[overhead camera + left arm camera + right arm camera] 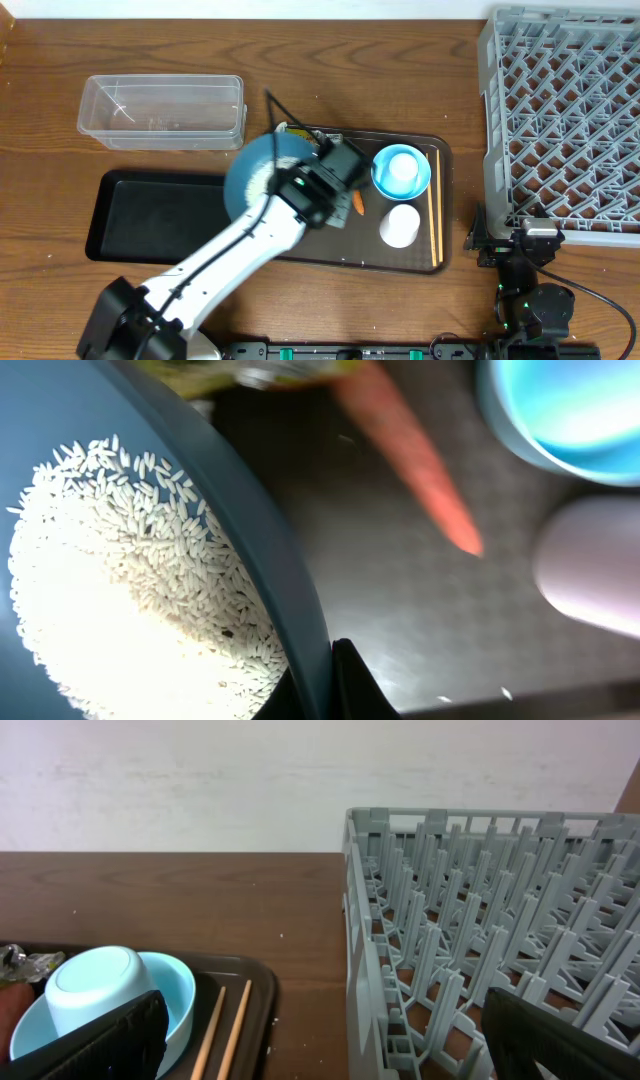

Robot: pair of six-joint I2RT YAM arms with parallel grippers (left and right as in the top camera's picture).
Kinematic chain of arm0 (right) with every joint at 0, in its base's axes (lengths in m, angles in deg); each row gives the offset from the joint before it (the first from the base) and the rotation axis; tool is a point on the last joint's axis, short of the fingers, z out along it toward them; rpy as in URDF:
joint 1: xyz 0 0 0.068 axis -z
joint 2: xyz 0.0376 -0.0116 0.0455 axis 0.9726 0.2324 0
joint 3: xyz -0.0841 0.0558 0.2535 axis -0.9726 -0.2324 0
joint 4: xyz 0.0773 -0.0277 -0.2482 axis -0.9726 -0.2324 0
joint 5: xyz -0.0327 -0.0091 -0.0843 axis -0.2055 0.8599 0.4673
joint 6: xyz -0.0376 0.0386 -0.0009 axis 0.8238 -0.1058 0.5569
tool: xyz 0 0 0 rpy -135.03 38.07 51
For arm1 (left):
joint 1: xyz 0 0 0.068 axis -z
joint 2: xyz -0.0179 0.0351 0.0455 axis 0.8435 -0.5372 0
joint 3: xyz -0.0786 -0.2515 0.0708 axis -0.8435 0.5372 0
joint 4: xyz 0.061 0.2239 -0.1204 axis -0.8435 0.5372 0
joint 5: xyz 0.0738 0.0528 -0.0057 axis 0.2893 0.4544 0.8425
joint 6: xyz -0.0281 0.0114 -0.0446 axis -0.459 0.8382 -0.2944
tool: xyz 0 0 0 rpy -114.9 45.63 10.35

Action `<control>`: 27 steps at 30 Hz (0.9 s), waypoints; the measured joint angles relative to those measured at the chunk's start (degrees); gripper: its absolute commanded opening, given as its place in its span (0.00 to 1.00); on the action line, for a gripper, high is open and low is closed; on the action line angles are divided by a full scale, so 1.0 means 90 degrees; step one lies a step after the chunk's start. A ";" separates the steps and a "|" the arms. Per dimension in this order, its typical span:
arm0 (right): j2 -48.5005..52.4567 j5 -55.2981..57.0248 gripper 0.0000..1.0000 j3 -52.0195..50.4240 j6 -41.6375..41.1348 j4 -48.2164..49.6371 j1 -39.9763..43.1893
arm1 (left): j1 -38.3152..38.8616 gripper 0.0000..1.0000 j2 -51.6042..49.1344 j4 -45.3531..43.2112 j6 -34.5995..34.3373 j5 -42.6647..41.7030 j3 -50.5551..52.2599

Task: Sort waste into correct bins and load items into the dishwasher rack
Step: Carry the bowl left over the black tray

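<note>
The wide blue plate (255, 170) holds white rice (120, 580) and sits over the left end of the brown tray (425, 262). My left gripper (312, 192) is shut on the plate's right rim (275, 550), one finger on each side (325, 685). The orange carrot (415, 465) lies on the tray just right of it, and a bit of the printed wrapper (200, 372) shows behind. The light-blue bowl (402, 170) has a white cup (95, 985) upside down in it. Another white cup (400, 225) and the chopsticks (437, 215) lie nearby. My right gripper (330, 1050) stands open beside the grey rack (565, 120).
The clear tub (160, 110) stands at the back left, with the black tray (150, 215) in front of it and touching the brown tray's left side. The rack fills the right side of the table, its near wall (365, 950) close to my right gripper.
</note>
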 measured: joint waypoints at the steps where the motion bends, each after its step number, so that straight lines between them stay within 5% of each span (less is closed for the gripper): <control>1: 0.0000 0.0000 0.99 0.0000 0.0000 -0.0002 0.0000 | -0.0153 0.06 0.0070 0.0015 0.0017 -0.0005 0.0000; 12: 0.0000 0.0000 0.99 0.0000 0.0000 0.0000 0.0000 | -0.1809 0.06 0.0835 0.0015 0.0041 -0.0763 0.0000; 27: 0.0000 0.0000 0.99 0.0000 0.0000 0.0000 0.0000 | -0.4102 0.06 0.0823 -0.0068 0.0245 -0.3230 0.0000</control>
